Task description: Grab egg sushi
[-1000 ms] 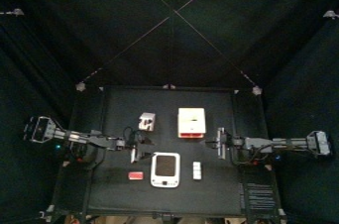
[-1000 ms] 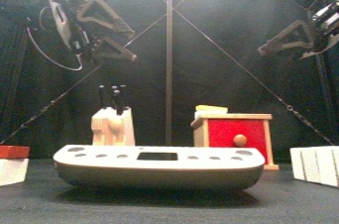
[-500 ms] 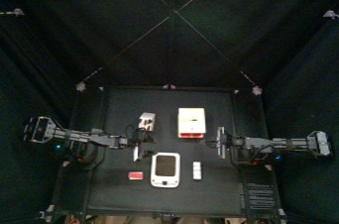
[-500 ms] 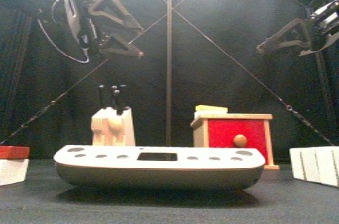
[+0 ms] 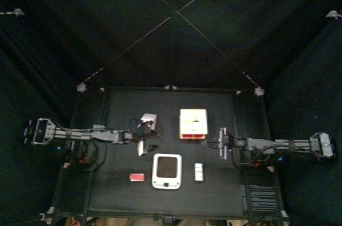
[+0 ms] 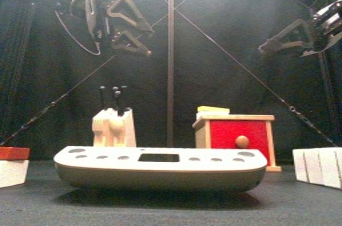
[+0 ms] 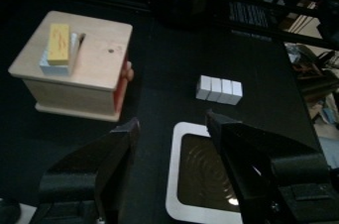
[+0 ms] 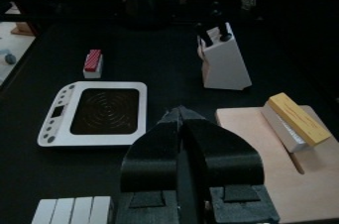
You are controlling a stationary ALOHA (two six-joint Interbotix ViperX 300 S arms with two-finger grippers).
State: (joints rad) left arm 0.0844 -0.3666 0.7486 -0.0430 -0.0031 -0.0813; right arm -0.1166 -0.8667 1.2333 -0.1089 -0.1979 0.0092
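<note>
Black table [image 5: 120, 105], black curtains [image 5: 80, 30] around.

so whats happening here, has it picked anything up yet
Not yet. The egg sushi lies untouched on top of a wooden box on the table. The left gripper hangs above the table with its jaws wide open, holding nothing, near the white device with the box ahead. The right gripper is shut and empty, raised on its own side. A small knife block and white blocks stand nearby.
</note>
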